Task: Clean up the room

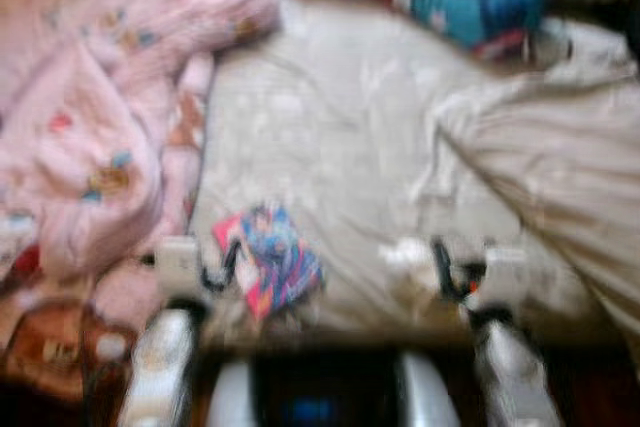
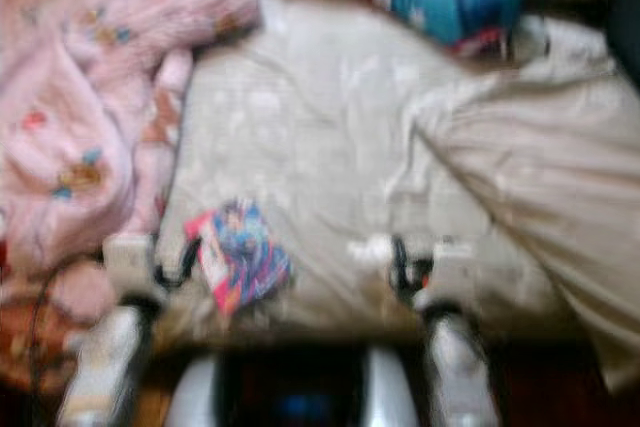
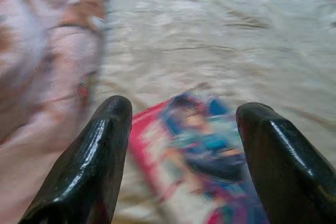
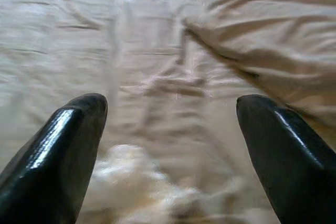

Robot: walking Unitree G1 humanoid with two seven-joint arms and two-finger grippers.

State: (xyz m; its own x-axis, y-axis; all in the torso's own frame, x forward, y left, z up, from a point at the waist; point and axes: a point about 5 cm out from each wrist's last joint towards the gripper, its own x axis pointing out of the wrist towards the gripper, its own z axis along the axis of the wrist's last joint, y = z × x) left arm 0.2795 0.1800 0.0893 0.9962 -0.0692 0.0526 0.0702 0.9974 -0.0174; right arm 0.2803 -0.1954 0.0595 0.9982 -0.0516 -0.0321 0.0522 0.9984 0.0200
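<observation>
Left wrist view: one colourful booklet (image 3: 210, 156) lies flat on the bed (image 1: 330, 147), between and just beyond the left hand (image 3: 181, 124), whose two fingers stand wide apart, holding nothing. One crumpled white wad (image 4: 136, 182) lies between the fingers of the right hand (image 4: 170, 114), likewise wide apart, empty. One pink blanket (image 1: 90, 117) on the left; one beige duvet (image 1: 560, 167) on the right.

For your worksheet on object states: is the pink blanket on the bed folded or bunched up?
Bunched up. The pink blanket lies in rumpled heaps along the bed sheet, with no flat folded edges.
</observation>
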